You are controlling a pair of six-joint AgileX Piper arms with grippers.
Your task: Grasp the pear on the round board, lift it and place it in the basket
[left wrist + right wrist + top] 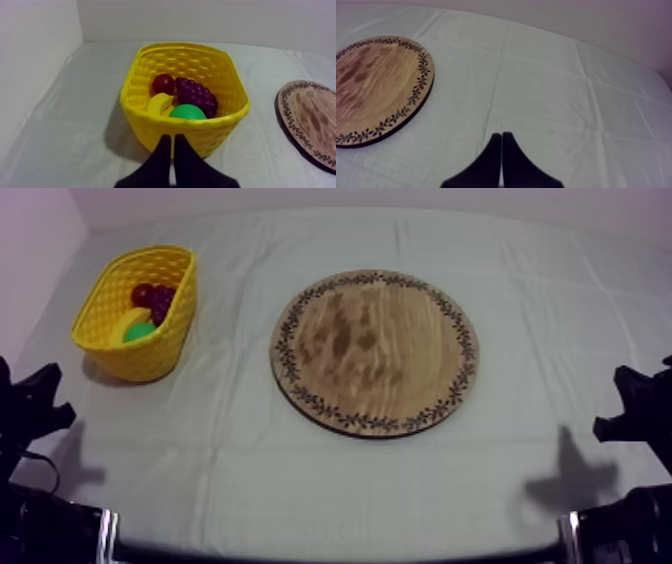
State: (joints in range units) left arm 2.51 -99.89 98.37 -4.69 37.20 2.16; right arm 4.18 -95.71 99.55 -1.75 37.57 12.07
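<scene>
Left gripper [172, 137] fingers lie pressed together just short of the yellow basket [145, 125], pear [187, 112] inside; right gripper [501, 135] likewise closed, wooden board [376, 85] well apart

Top cam sits above the worktop [250, 478], looking down at a slant. Left wrist cam peers past the left tool [171, 138], close on the yellow basket [140, 120]. Right wrist cam looks over the right tool [501, 135] across cloth [561, 90]. All three catch the wooden board [375, 353].

There are 1 basket [150, 131], 1 board [375, 353], 1 banana [158, 104], 1 pear [187, 112], 1 bunch of grapes [197, 95], 1 small red fruit [163, 83].
</scene>
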